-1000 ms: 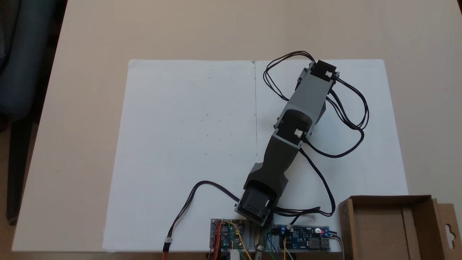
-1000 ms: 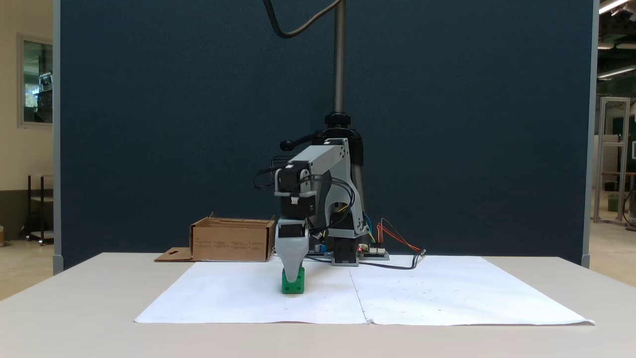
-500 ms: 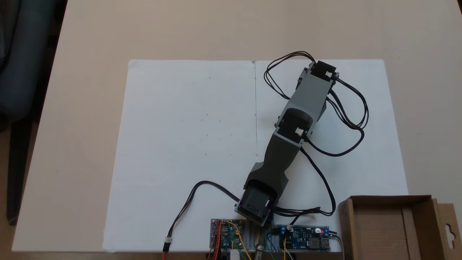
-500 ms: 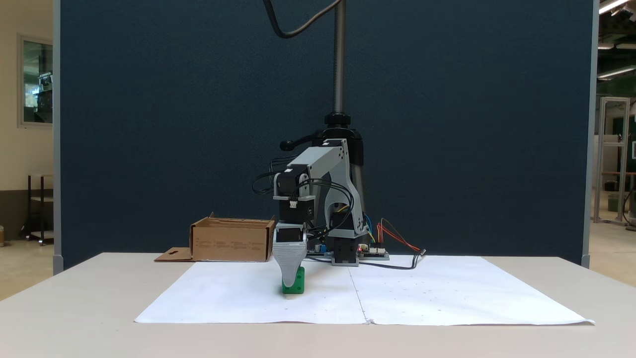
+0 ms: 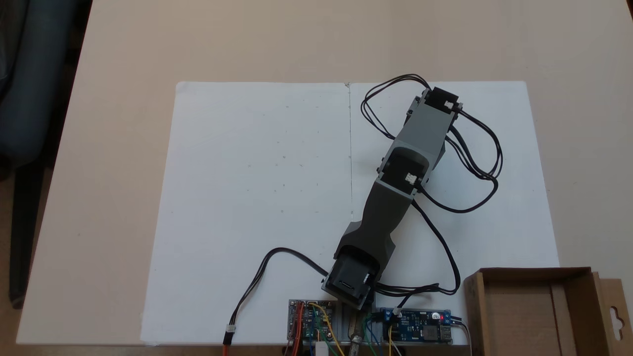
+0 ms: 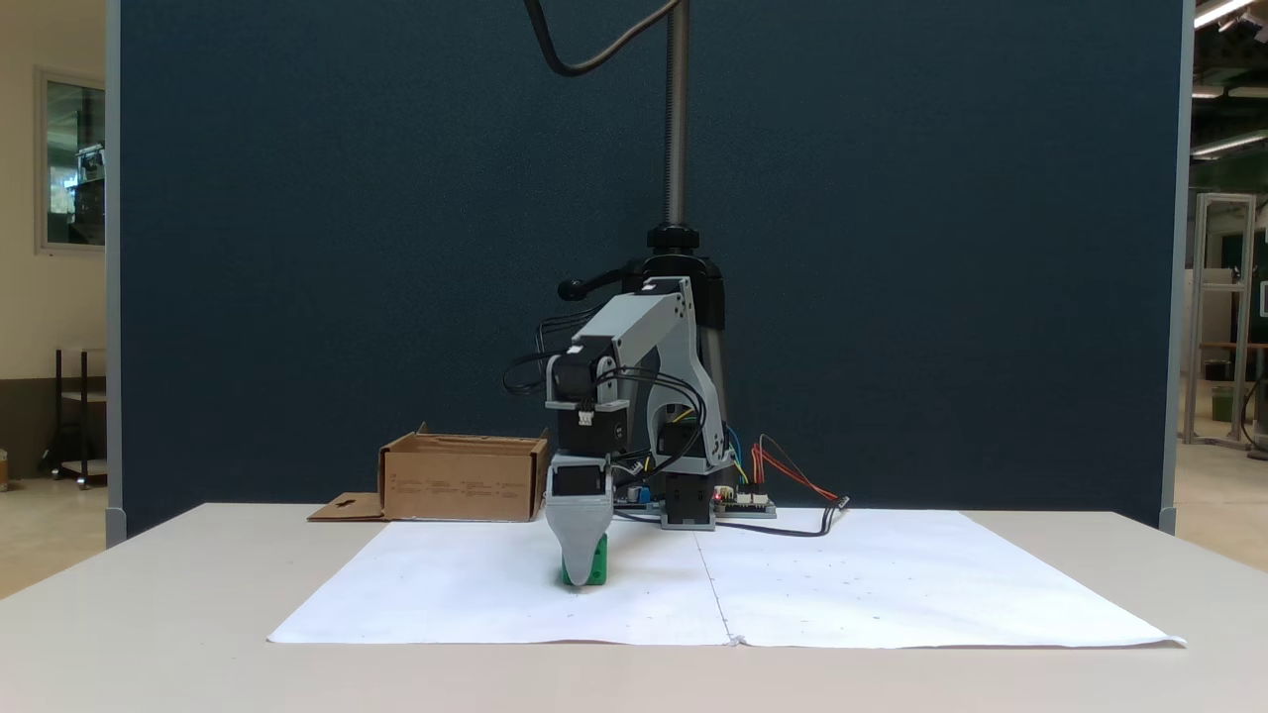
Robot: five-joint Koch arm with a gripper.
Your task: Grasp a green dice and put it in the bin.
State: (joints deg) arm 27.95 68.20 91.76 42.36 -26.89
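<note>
The green dice (image 6: 596, 564) rests on the white paper sheet (image 6: 812, 584), left of the sheet's centre crease in the fixed view from the front. My gripper (image 6: 579, 576) points straight down at it, and its grey front jaw covers the dice's left half, with the tip down at the paper. The second jaw lies behind the first, so the gap between them is hidden. Seen from above, the grey arm (image 5: 395, 173) reaches out over the sheet's right half and its wrist hides what is beneath. The cardboard bin (image 5: 539, 311) (image 6: 461, 480) stands beside the arm's base.
Circuit boards (image 5: 418, 326) with coloured wires sit at the arm's base. Black cables (image 5: 474, 163) loop out beside the arm. A pole (image 6: 677, 119) rises behind the base in front of a dark blue partition. The beige table (image 5: 296, 39) extends around the sheet.
The gripper has come down from partway down the dice's front until its tip is at paper level, over the dice's left half. The dice has stayed in place.
</note>
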